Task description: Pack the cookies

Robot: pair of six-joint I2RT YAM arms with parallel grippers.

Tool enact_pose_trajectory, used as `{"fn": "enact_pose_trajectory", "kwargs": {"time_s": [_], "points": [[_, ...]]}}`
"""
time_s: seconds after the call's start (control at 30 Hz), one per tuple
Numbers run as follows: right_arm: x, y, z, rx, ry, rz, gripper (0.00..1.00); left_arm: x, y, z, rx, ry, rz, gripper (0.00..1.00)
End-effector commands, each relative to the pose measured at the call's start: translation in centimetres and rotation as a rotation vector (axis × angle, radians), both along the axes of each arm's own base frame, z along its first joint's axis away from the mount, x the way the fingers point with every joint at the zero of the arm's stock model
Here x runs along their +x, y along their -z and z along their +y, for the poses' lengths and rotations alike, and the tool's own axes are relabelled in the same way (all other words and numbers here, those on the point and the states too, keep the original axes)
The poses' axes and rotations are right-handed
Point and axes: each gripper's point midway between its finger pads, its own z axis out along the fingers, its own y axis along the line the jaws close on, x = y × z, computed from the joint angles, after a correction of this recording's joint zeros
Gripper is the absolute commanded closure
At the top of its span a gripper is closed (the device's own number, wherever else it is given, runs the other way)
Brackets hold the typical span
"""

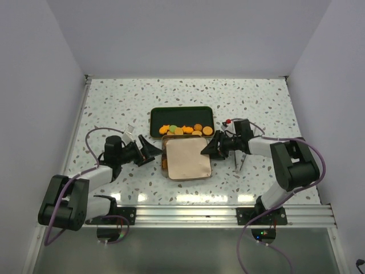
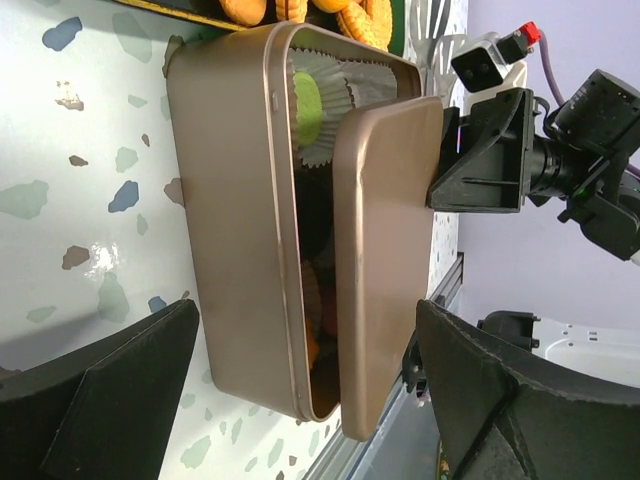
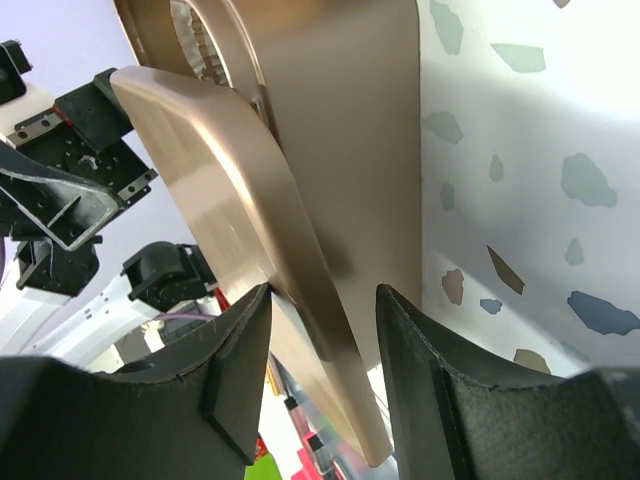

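A tan tin (image 1: 166, 166) stands mid-table with its tan lid (image 1: 187, 157) tilted over it, leaving a gap on the left. My right gripper (image 1: 204, 149) is part open around the lid's right edge; in the right wrist view its jaws (image 3: 325, 300) straddle the lid (image 3: 230, 190). My left gripper (image 1: 153, 152) is open and empty just left of the tin, its jaws wide. Inside are white paper cups (image 2: 345, 85), a green cookie (image 2: 307, 105) and orange ones (image 2: 313, 340). More cookies (image 1: 185, 129) lie in the tray behind.
The dark green tray (image 1: 154, 114) sits right behind the tin, touching or nearly touching it. White walls close in the table on three sides. The arms' metal rail (image 1: 188, 214) runs along the near edge. Cables trail beside both arms.
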Motion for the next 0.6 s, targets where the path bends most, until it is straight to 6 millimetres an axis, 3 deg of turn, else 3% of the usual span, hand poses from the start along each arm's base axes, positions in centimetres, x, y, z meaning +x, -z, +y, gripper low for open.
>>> {"fn": "enact_pose_trajectory", "kwargs": {"time_s": [0.0,0.4,0.57], "points": [[0.4,1.2,-0.6,-0.075,0.017,0.017,0.52,0.7,-0.6,-0.4,0.009,0.010,-0.068,0.05],[3.3,0.8,0.2,-0.061,0.071,0.067,0.52,0.2,-0.4,-1.5,0.004,0.027,-0.068,0.05],[3.6,0.7,0.9,-0.072,0.078,0.085,0.52,0.5,-0.9,-1.9,0.001,0.032,-0.081,0.04]]}}
